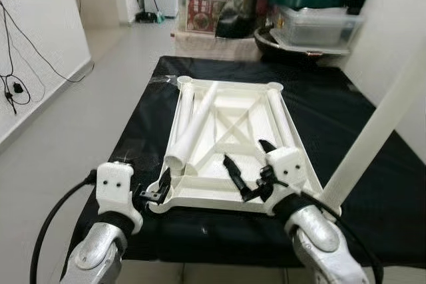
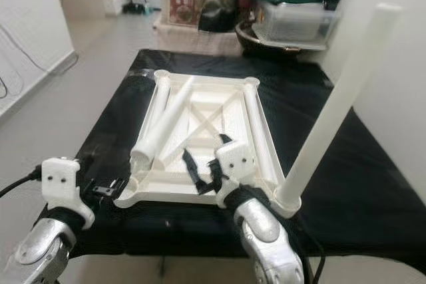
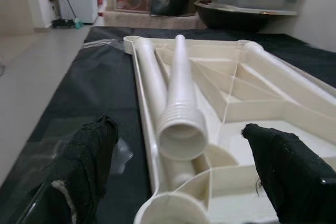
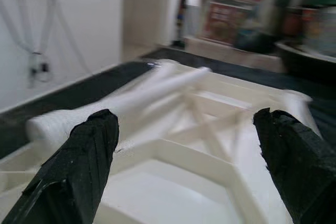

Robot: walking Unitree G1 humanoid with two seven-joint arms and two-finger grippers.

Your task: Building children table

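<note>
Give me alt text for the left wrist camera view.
A loose cream table leg lies on the upside-down cream tabletop, its threaded open end facing the camera. The open left end effector brackets it with its black fingers, above a black cloth.

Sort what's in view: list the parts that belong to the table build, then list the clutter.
Job:
- upturned tabletop
- standing leg in the near right corner socket
- loose legs lying in the tabletop
- left pincer, at the near left corner
- right pincer, over the near edge

Lying about:
- black mat
- storage boxes
- wall cables
</note>
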